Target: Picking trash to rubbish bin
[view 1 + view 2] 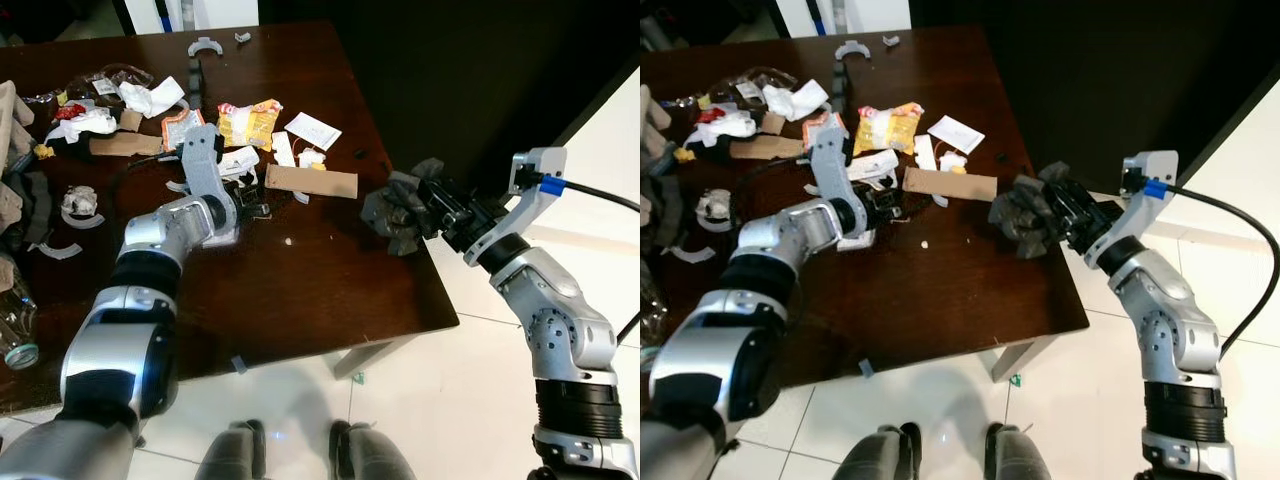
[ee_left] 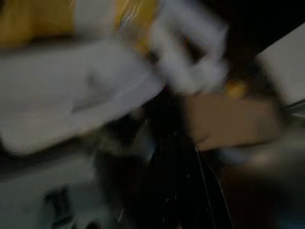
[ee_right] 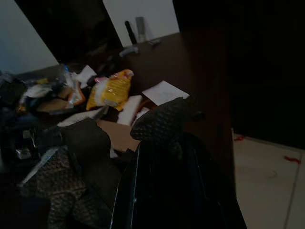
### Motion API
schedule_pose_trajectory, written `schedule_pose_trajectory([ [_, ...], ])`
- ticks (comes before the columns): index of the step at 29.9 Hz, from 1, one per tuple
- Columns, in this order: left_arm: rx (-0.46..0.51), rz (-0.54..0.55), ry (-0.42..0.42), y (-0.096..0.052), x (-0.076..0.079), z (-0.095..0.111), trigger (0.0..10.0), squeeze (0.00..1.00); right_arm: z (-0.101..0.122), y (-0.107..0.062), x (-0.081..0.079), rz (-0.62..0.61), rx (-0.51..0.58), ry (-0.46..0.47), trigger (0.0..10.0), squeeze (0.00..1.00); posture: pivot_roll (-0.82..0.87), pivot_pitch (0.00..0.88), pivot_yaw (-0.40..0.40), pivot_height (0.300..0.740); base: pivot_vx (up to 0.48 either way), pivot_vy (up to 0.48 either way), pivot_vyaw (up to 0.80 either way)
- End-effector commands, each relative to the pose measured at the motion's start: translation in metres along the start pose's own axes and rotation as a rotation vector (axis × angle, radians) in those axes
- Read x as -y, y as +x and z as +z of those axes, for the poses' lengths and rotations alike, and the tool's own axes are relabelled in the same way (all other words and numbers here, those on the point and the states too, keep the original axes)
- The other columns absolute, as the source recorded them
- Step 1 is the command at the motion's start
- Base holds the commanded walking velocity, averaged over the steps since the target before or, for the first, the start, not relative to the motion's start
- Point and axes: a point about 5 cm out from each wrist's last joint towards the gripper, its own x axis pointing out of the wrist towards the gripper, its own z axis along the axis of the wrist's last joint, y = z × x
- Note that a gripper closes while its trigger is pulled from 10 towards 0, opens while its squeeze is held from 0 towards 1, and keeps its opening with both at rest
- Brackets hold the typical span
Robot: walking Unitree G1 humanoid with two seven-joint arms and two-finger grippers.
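Observation:
Trash is scattered over the dark wooden table (image 1: 330, 290): a yellow snack bag (image 1: 250, 122), a white wrapper (image 1: 238, 160), a brown cardboard strip (image 1: 311, 181) and a white paper (image 1: 313, 130). My left gripper (image 1: 255, 205) is low over the table, just below the white wrapper and left of the cardboard strip; the left wrist view is blurred. At the table's right edge, my right gripper (image 1: 425, 212) is shut on a dark grey crumpled piece (image 1: 395, 215), held well above the tabletop. That piece (image 3: 162, 121) also bulges over the black fingers in the right wrist view.
More litter lies at the table's back left: white crumpled paper (image 1: 150, 97), a cardboard piece (image 1: 125, 145) and an orange-white packet (image 1: 180, 128). A plastic bottle (image 1: 15, 320) lies at the left edge. White tiled floor (image 1: 450, 400) spreads to the right, with a dark wall behind.

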Motion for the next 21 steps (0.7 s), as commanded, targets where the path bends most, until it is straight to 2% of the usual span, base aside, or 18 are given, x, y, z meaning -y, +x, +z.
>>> schedule_pose_trajectory([
  [1,0.051,-0.077,-0.001,-0.002,0.011,0.007,0.0,0.00,0.000,-0.002,0.001,-0.002,0.011,0.003,10.0,0.00,-0.03,0.270,0.008,0.740,0.000,0.000,0.00],
  [3,0.075,-0.116,-0.003,-0.005,0.021,0.010,0.0,0.00,0.000,0.000,0.001,0.005,0.013,0.005,10.0,0.00,-0.03,0.267,0.004,0.740,0.000,0.000,0.00],
  [4,0.075,-0.116,-0.003,-0.005,0.021,0.010,0.0,0.00,0.000,0.000,0.001,0.005,0.013,0.005,10.0,0.00,-0.03,0.267,0.004,0.740,0.000,0.000,0.00],
  [5,0.074,-0.120,0.005,-0.005,0.024,0.007,0.0,0.13,0.000,0.001,0.000,0.008,0.012,0.005,10.0,0.00,-0.02,0.267,0.001,0.740,0.000,0.000,0.00],
  [7,0.072,-0.110,0.016,-0.006,0.026,0.006,0.0,0.13,0.000,0.001,0.000,0.012,0.012,0.005,10.0,0.00,-0.02,0.267,0.001,0.740,0.000,0.000,0.00],
  [9,0.068,-0.085,0.158,-0.008,0.030,0.005,0.0,0.13,0.000,0.002,0.001,0.013,0.011,0.005,10.0,0.00,-0.02,0.265,-0.001,0.740,0.000,0.000,0.00],
  [12,0.068,-0.079,0.199,-0.009,0.032,0.004,0.0,0.13,0.000,0.002,0.001,0.013,0.011,0.005,10.0,0.00,-0.02,0.265,-0.001,0.740,0.000,0.000,0.00],
  [13,0.047,-0.039,0.336,-0.010,0.031,0.003,0.0,0.11,0.001,0.003,0.001,0.014,0.011,0.005,10.0,0.00,-0.02,0.264,-0.007,0.740,0.000,0.000,0.00],
  [14,0.033,0.015,0.489,-0.011,0.027,0.002,7.8,0.44,0.000,0.003,0.001,0.017,0.010,0.006,10.0,0.00,-0.02,0.264,-0.010,0.740,0.000,0.000,0.00],
  [15,0.033,0.015,0.489,-0.011,0.027,0.002,7.8,0.44,0.000,0.003,0.001,0.017,0.010,0.006,10.0,0.00,-0.02,0.264,-0.010,0.740,0.000,0.000,0.00],
  [16,0.030,0.060,0.600,-0.013,0.024,0.003,10.0,1.00,0.000,0.004,0.001,0.019,0.009,0.007,10.0,0.00,-0.02,0.264,-0.010,0.740,0.000,0.000,0.00],
  [17,0.030,0.060,0.600,-0.013,0.024,0.003,10.0,1.00,0.000,0.004,0.001,0.019,0.009,0.007,10.0,0.00,-0.02,0.264,-0.010,0.740,0.000,0.000,0.00],
  [18,0.016,0.111,0.746,-0.014,0.019,0.003,10.0,1.00,0.000,0.005,0.000,0.022,0.007,0.008,10.0,0.00,-0.02,0.268,-0.015,0.740,0.000,0.000,0.00],
  [19,0.003,0.155,0.852,-0.014,0.014,0.004,10.0,1.00,-0.001,0.005,0.000,0.025,0.004,0.009,10.0,0.00,-0.02,0.268,-0.015,0.740,0.000,0.000,0.00],
  [21,-0.028,0.215,1.021,-0.014,0.004,0.006,10.0,1.00,-0.002,0.005,-0.001,0.029,0.000,0.011,10.0,0.00,-0.02,0.268,-0.015,0.740,0.000,0.000,0.00],
])
